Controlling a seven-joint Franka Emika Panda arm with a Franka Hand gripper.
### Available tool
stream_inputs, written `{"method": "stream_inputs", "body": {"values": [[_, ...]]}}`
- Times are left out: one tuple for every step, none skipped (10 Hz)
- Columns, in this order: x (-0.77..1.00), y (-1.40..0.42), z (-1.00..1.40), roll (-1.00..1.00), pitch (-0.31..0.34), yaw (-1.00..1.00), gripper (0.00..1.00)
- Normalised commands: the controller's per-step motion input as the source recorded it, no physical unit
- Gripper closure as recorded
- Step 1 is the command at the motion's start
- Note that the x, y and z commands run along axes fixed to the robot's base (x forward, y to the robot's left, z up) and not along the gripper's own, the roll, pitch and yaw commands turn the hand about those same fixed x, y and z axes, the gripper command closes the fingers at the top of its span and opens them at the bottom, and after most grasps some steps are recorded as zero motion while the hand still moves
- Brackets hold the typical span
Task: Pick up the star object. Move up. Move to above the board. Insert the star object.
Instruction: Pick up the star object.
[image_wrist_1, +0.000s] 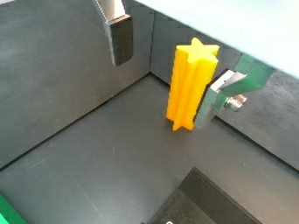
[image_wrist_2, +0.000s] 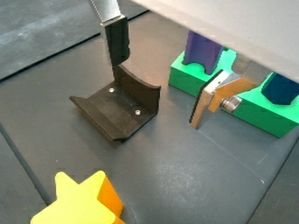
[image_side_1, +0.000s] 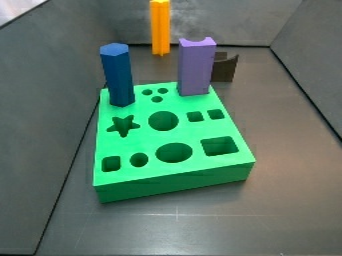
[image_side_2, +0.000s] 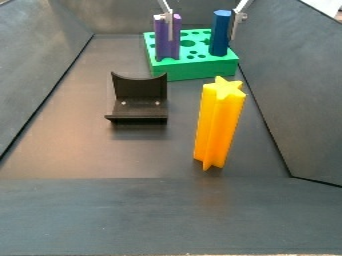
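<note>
The star object (image_side_2: 218, 122) is a tall orange ridged prism. It stands upright on the dark floor, well in front of the board, and shows in both wrist views (image_wrist_1: 193, 83) (image_wrist_2: 79, 199) and far back in a side view (image_side_1: 159, 25). The board (image_side_1: 227, 165) is a thick green block with shaped holes, and its star hole (image_side_1: 123, 126) is empty. My gripper (image_side_2: 202, 8) hangs high, with only its fingertips showing at the frame's edge. In both wrist views my gripper (image_wrist_1: 170, 68) (image_wrist_2: 163, 70) is open and holds nothing. The star stands apart from it, below.
A blue hexagonal peg (image_side_1: 116, 75) and a purple peg (image_side_1: 197, 65) stand in the board's far holes. The dark fixture (image_side_2: 136, 97) stands on the floor between star and board, under the gripper (image_wrist_2: 117, 105). Sloping grey walls close in the floor.
</note>
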Motion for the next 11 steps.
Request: {"method": "stream_inputs", "body": {"values": [[-0.07, 0.06, 0.00, 0.02, 0.000, 0.00, 0.00], [-0.45, 0.41, -0.03, 0.00, -0.084, -0.22, 0.00], [-0.08, 0.79, 0.00, -0.20, -0.009, -0.02, 0.00], [-0.11, 0.83, 0.00, -0.11, 0.000, -0.05, 0.00], [-0.21, 0.98, 0.00, -0.16, -0.007, 0.02, 0.00], [-0.10, 0.89, -0.07, -0.12, -0.023, 0.04, 0.00], [-0.15, 0.85, -0.20, -0.10, -0.079, 0.03, 0.00], [-0.19, 0.90, -0.24, -0.13, -0.104, 0.03, 0.00], [-0.24, 0.73, -0.10, -0.12, -0.100, 0.00, 0.00], [0.00, 0.00, 0.00, 0.00, -0.010, 0.00, 0.00], [0.00, 0.01, -0.08, 0.02, -0.013, 0.00, 0.00]]}}
